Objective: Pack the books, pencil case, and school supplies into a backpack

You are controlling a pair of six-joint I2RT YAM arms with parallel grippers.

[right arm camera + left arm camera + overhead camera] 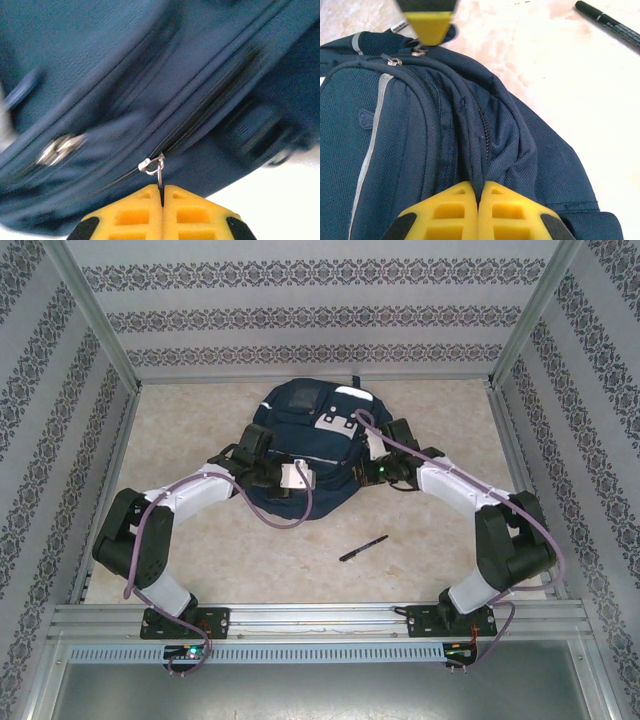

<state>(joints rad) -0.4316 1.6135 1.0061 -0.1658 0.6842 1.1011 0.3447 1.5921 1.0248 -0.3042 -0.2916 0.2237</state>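
backpack (300,410) lies flat at mid-desk (240,550), both arms over it. left pincer (479,195) is pinched together on a backpack ridge beside the zipper. right pincer (161,192) is clamped on a zipper pull ring (158,169), plain in the right wrist view. black pen (363,548) lies apart on bare desk, in front of the backpack, in the top view.

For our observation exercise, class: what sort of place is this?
Probably a robot test cell, not a classroom: aluminium frame rails, patterned backdrop walls, and a left arm and right arm bolted at the table edge.
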